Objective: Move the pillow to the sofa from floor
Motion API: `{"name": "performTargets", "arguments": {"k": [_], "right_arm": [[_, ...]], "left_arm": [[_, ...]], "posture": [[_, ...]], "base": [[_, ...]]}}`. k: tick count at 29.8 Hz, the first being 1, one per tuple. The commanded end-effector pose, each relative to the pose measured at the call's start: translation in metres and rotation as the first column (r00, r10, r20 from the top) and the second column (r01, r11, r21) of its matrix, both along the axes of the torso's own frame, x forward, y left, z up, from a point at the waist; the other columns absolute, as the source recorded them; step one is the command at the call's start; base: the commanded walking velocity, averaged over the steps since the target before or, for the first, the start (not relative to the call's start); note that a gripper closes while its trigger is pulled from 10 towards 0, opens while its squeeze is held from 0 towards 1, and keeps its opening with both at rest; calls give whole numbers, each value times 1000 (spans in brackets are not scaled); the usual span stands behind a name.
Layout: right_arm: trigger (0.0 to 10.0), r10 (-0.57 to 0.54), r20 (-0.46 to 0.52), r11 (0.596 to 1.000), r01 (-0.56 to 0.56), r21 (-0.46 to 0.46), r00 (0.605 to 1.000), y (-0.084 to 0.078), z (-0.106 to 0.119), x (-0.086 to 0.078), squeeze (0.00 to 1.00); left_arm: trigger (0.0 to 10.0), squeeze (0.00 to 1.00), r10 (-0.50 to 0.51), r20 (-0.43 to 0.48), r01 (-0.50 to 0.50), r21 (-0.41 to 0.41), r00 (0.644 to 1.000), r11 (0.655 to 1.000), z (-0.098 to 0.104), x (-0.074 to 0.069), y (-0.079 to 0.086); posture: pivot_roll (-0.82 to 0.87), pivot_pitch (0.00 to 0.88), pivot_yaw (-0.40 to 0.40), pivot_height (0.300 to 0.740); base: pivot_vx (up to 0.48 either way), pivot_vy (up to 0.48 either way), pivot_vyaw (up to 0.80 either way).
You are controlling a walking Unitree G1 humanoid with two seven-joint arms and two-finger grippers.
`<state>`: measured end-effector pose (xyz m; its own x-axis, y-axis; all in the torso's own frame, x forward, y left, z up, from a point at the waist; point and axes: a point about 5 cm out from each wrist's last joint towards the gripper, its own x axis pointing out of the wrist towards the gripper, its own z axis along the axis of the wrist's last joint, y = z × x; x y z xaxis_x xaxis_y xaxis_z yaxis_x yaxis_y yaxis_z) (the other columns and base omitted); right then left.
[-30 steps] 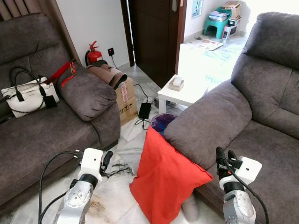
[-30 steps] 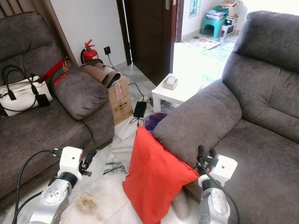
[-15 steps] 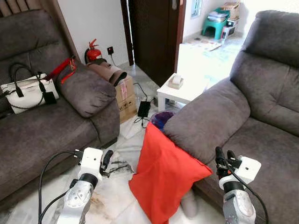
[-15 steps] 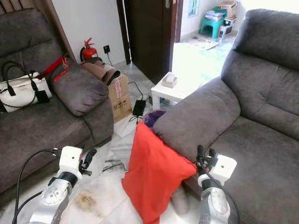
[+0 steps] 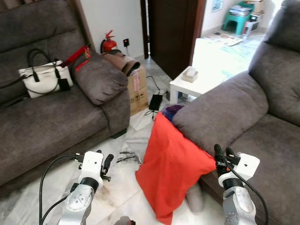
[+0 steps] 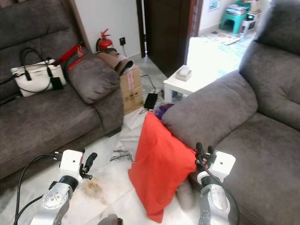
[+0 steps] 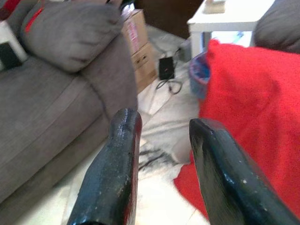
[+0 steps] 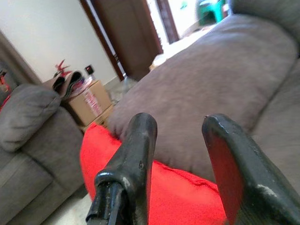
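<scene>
Pillow point(image 5: 172, 172) against right sofa point(image 5: 220, 112), both claws, left claw point(image 5: 107, 163), right claw point(image 5: 222, 155), parted, empty, touching nothing.

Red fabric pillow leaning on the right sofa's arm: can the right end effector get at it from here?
Probably yes. The right end effector is open, empty and beside the red fabric pillow's upper corner, with nothing between them; the grey sofa arm sits behind it.

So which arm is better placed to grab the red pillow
Probably the right: the open right gripper sits beside the red pillow's upper corner, while the left gripper is farther off across bare floor.
</scene>
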<state>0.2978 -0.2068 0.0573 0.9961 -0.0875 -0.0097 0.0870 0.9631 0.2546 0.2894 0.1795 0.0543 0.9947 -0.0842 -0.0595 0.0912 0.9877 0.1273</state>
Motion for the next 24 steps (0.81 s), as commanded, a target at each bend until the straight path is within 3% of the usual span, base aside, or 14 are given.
{"name": "performTargets", "arguments": {"k": [1,7,24], "right_arm": [[10000,17,-34,1000,-17,10,999,4,-7,-3,0],[10000,36,-58,999,-36,6,998,7,-10,-3,0],[10000,65,-57,998,-63,29,996,14,-15,-7,0]], "left_arm": [[10000,0,14,4,-14,2,1000,1000,2,1,4],[10000,0,18,-15,-18,-5,1000,1000,-3,-2,5],[10000,0,36,-69,-35,7,997,999,-14,-6,11]], "posture": [[8,103,76,650],[8,105,76,630],[18,118,79,630]], "base": [[0,0,0],[0,0,0],[0,0,0]]}}
